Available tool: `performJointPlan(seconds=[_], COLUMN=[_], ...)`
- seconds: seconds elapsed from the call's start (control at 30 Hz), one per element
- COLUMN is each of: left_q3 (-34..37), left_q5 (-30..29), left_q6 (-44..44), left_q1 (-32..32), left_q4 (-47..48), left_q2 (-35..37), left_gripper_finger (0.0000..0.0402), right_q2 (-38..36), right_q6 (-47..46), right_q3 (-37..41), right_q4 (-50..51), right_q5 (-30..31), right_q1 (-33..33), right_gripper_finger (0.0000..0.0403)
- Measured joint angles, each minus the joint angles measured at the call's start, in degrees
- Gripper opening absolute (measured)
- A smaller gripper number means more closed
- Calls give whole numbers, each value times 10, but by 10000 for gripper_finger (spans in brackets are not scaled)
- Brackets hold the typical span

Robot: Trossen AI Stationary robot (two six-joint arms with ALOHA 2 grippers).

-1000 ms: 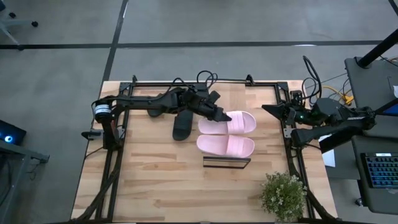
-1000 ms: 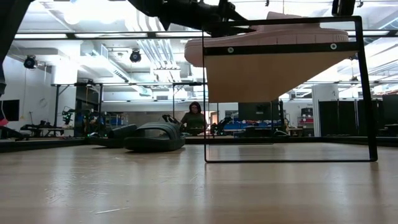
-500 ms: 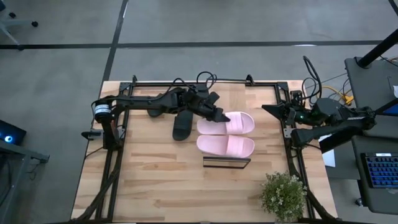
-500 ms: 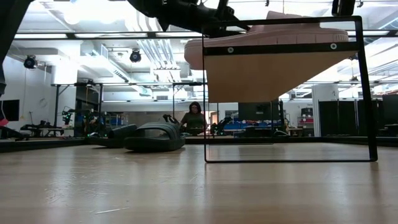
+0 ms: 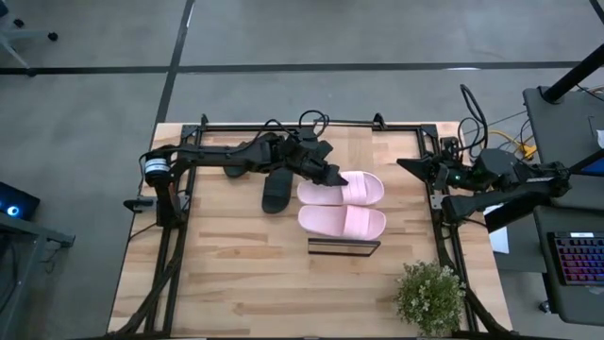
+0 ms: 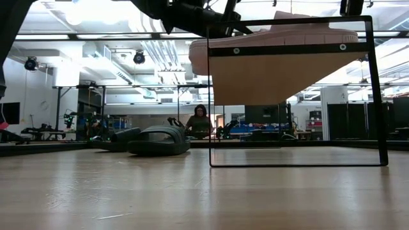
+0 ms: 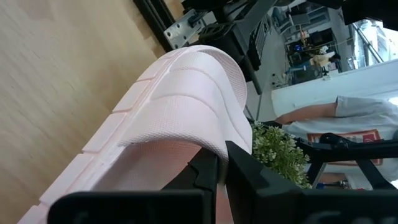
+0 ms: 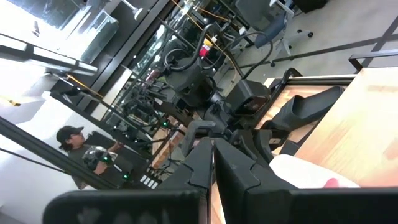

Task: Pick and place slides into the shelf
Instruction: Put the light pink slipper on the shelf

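Two pale pink slides lie side by side across the shelf (image 5: 344, 246), whose plank top (image 6: 255, 70) sits on a thin black frame. The nearer slide (image 5: 343, 221) rests sole-down on the plank (image 6: 281, 37). My left gripper (image 5: 332, 177) is shut on the farther pink slide (image 5: 357, 189), near its middle. One black slide (image 5: 276, 192) lies on the table left of the shelf; the low view shows two black slides (image 6: 160, 139) (image 6: 118, 137). My right gripper (image 5: 408, 166) waits shut at the table's right edge. My left gripper (image 7: 221, 171) pinches the edge of the farther pink slide's broad strap (image 7: 208, 144) between its two fingers. It comes slanting down from the table's far left side. The slide stays level at the height of the shelf top; whether its sole rests on the plank I cannot tell.
A potted plant (image 5: 431, 296) stands at the table's near right corner. Black frame rails run along the table's left and right sides. Bare tabletop lies near and left of the shelf. A person (image 6: 200, 121) sits in the room beyond the table.
My left gripper has drawn a little toward the table's left, and the farther pink slide has shifted with it by a small amount. The nearer pink slide, the black slides and my right arm have kept still.
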State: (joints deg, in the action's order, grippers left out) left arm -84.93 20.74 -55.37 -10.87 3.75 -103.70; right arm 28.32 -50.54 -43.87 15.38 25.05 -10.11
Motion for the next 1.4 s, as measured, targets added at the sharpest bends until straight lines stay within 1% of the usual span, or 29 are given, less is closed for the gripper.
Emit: performJointPlan(seconds=[0.3, 0.47, 0.97, 1.4], left_q3=[2, -2, 2, 3], left_q5=[-17, -13, -8, -15], left_q6=[1, 2, 6, 7], left_q1=[0, 0, 1, 1], left_q4=[5, 3, -13, -18], left_q2=[-5, -21, -21, -21], left_gripper_finger=[0, 0, 2, 63], right_q2=[24, 38, 47, 47], right_q6=[-2, -4, -4, -4], right_q3=[1, 1, 1, 1], right_q4=[-17, -26, -38, -41], right_q5=[-4, -11, -13, -18], right_q1=[0, 0, 0, 0], right_gripper_finger=[8, 8, 8, 8])
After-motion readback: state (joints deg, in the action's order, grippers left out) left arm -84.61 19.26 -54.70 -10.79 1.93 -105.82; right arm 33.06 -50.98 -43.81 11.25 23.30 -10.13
